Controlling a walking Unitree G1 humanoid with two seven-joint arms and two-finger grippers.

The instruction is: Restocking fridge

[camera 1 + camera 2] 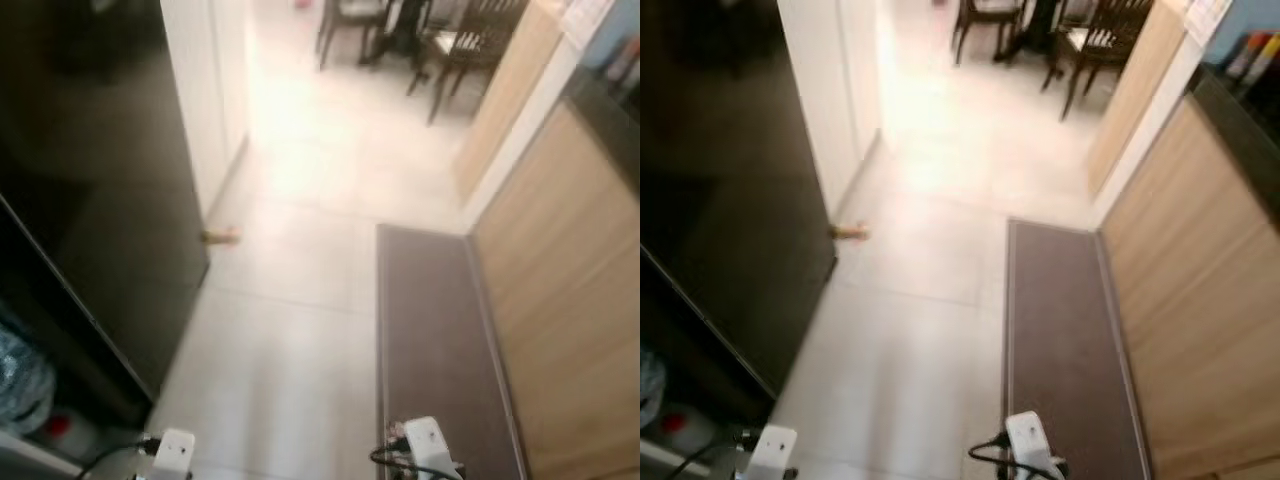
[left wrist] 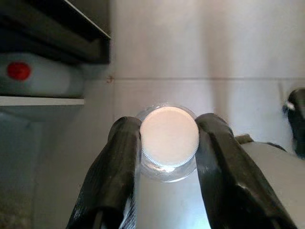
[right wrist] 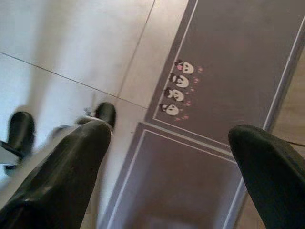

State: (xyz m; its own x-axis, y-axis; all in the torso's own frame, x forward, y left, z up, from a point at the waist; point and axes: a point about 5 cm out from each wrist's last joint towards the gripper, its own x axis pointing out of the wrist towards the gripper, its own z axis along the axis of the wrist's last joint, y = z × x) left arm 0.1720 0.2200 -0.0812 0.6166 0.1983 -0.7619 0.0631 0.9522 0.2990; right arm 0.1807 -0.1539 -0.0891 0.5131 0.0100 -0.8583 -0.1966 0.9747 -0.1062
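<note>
Left gripper clamps a clear plastic bottle at the neck, both black fingers touching it just below the round, ridged white cap. Right gripper is spread wide, nothing between its fingers, above a flat grey mat (small panda print, pale border). Glossy black fridge door stands shut on the left; beside it sits a white jug with a red cap. Floor is smooth pale tile.

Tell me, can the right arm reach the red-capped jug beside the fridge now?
Probably not: the right gripper hangs open over the mat, and the red-capped jug sits at the robot's left.
</note>
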